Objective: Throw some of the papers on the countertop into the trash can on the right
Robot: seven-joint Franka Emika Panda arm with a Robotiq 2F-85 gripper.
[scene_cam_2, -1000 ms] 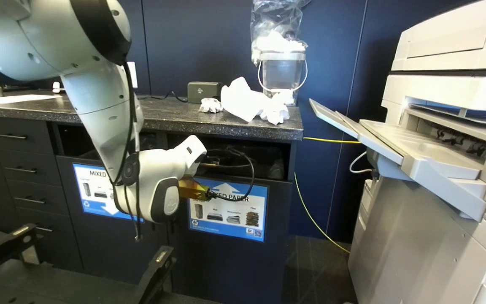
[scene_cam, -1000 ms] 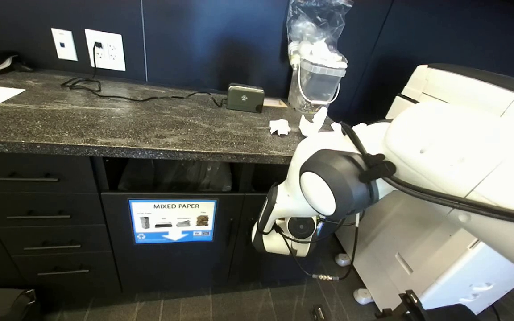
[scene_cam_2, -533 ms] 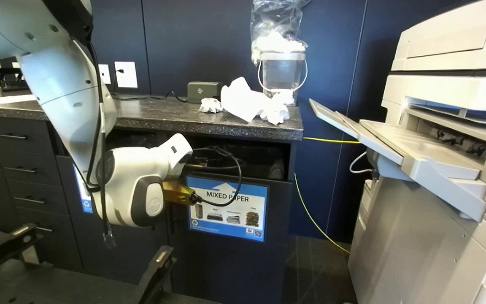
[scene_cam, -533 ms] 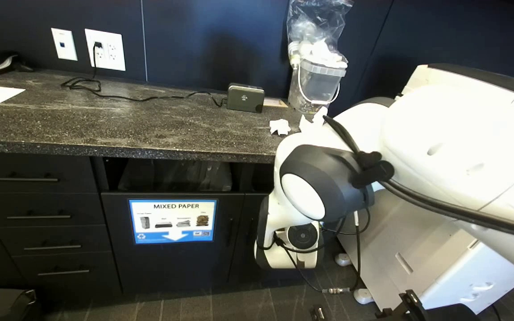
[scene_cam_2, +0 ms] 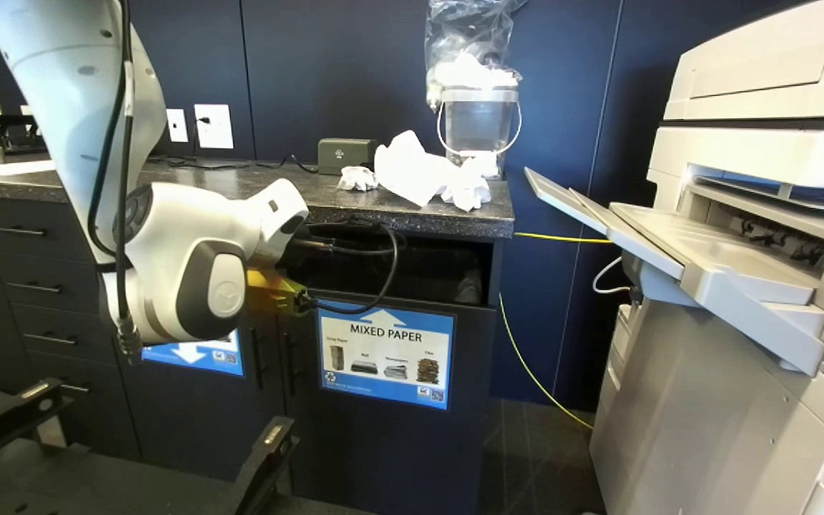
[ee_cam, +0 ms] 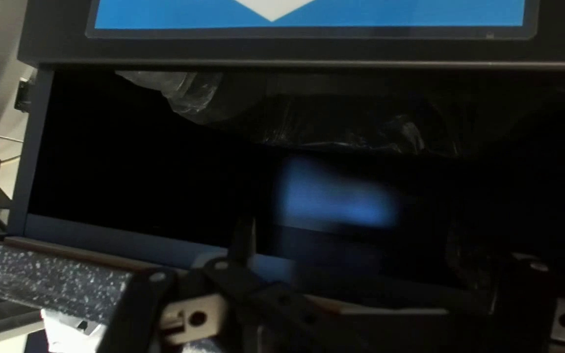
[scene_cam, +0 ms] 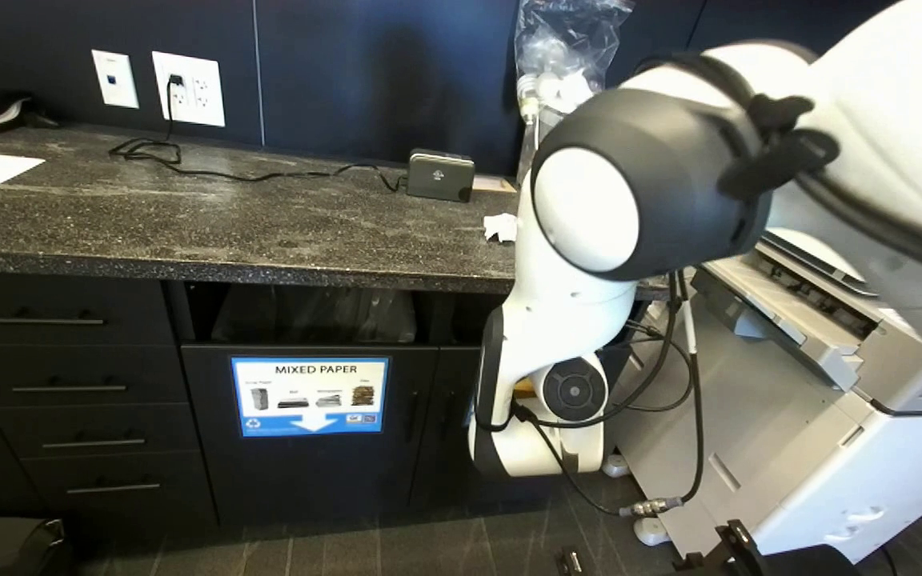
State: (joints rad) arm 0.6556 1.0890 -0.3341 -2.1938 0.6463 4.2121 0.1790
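Note:
Crumpled white papers lie on the dark speckled countertop [scene_cam_2: 262, 182]: a small wad [scene_cam_2: 358, 179], a large piece [scene_cam_2: 412, 175] and another wad [scene_cam_2: 468, 187]. In an exterior view the small wad [scene_cam: 499, 227] shows beside the arm, which hides the others. The trash can [scene_cam_2: 390, 450] is the right cabinet bin under the countertop; its front sign reads "MIXED PAPER". My gripper [ee_cam: 351, 245] is at the bin's dark opening in the wrist view, fingers apart, with no paper visible between them. In one exterior view its fingers are hidden behind the hand.
A left bin [scene_cam: 309, 480] also has a "MIXED PAPER" sign. A clear bucket with a plastic bag [scene_cam_2: 480, 118] and a dark box [scene_cam_2: 346, 156] stand on the countertop. A white printer [scene_cam_2: 727, 322] stands at the right. A cable [scene_cam_2: 387, 275] loops from the hand.
The hand has moved left and up in an exterior view. In the other exterior picture the upper arm has risen and now covers more of the papers. The papers have not moved.

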